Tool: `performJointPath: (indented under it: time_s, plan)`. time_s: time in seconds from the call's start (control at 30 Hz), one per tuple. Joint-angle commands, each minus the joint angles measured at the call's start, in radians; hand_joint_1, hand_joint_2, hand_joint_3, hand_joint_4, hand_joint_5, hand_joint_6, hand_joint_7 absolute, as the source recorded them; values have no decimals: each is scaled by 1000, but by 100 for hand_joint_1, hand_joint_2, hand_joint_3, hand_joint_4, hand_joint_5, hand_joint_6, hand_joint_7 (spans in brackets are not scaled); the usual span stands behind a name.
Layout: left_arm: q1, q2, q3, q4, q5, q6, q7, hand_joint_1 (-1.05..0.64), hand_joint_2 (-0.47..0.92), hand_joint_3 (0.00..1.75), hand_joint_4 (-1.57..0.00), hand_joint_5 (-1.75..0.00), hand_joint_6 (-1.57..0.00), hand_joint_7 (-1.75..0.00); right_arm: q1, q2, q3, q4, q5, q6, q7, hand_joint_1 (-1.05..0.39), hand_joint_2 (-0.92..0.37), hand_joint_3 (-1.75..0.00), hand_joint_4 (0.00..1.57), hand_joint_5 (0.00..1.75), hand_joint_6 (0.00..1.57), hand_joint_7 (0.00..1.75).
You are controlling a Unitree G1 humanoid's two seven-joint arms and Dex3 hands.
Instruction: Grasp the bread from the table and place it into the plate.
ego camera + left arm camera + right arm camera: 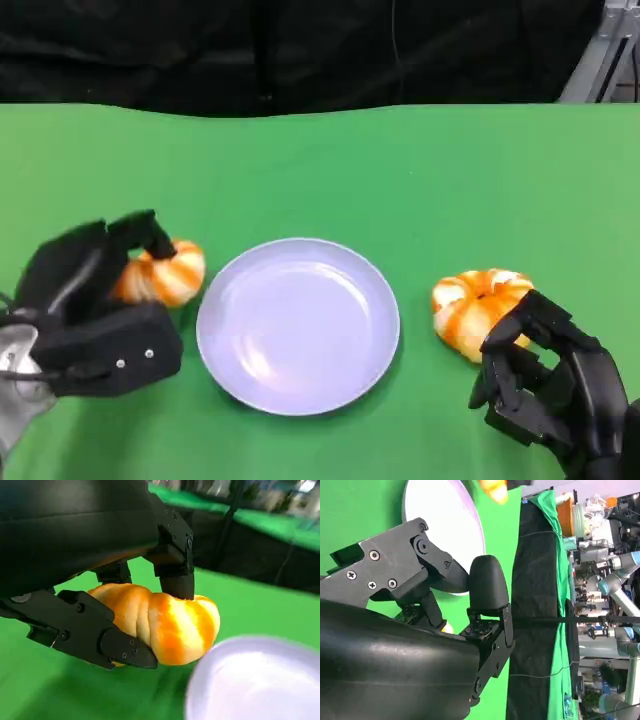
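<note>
So there are two bread pieces here, both orange-and-cream twisted rolls. The left bread (165,275) sits just beside the plate's left edge, and the left hand (95,305) has got it: in the left wrist view the black fingers (176,577) come down on the top of the roll (165,625) while another part of the hand presses in from underneath, so it's properly clamped between them. Can't really tell whether the roll is off the bench or touching it. The plate's pale rim (250,680) shows blurry right next to it.

The plate (298,325) is a light lavender round one, sitting in the middle of the green bench (420,170) with nothing on it.

The right bread (478,308) lies on the bench a bit off the plate's right side. The right hand (545,385) is just beside it on the near side, fingers curled but apart, with its fingertips right at the roll's near edge. It isn't holding anything as far as I can see. From the right wrist view the hand (445,605) shows a gap between the fingers, with the plate (455,525) beyond.

Behind the bench there's a black cloth backdrop (300,50).
</note>
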State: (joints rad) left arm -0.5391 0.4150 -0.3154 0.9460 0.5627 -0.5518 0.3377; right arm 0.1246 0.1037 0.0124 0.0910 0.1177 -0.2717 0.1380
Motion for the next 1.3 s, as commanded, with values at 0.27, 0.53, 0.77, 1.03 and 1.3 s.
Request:
performJointPath:
  time_s: [0.27,0.53,0.77,1.03,1.3]
  plan:
    - [45,-18,-19,-274,3,-17,-125,4,92,41,-56,-175,-57,-157,-5,-11,-9,8,10,-9,2,-15,-61,-110,84,175,64,160]
    - [23,-95,-85,-294,33,2,-202,-2,92,36,-55,-174,-60,-151,-3,-5,-5,5,2,-16,-5,-14,-61,-110,84,175,63,161]
    - [-11,-147,-131,-210,77,4,-191,-3,92,35,-52,-175,-55,-154,-5,1,-5,8,7,-23,-8,-14,-61,-111,84,175,63,161]
    - [-47,-171,-149,-84,81,-22,-174,-4,92,35,-62,-151,-74,-107,-1,5,-3,0,4,-15,-17,-15,-60,-112,83,175,63,161]
    - [-53,-126,-192,-131,137,50,-266,-84,92,47,-21,-10,-49,-3,4,0,0,-9,-7,-12,-28,-15,-60,-112,83,175,63,161]
